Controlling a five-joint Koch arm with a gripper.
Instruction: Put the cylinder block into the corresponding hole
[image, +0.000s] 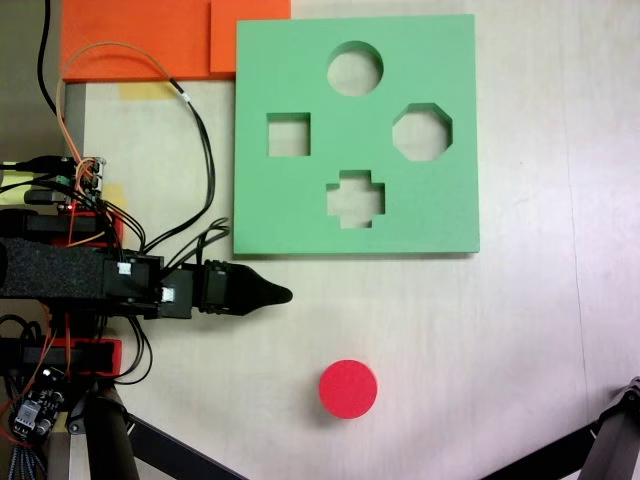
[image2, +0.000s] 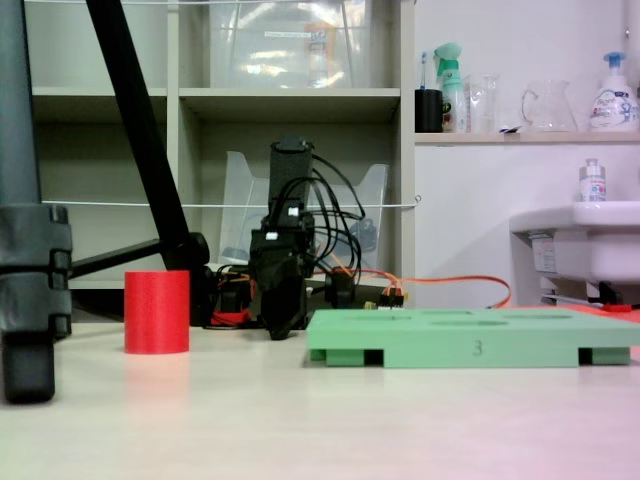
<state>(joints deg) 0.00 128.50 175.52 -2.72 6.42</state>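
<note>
While the gripper (image: 282, 294) is lying left of centre, jaws slightly open and holding nothing

Lower centre, the cylinder block (image: 348, 389) is standing upright on the bench (image: 530, 330), well apart from the corresponding hole (image: 355, 68).
</note>
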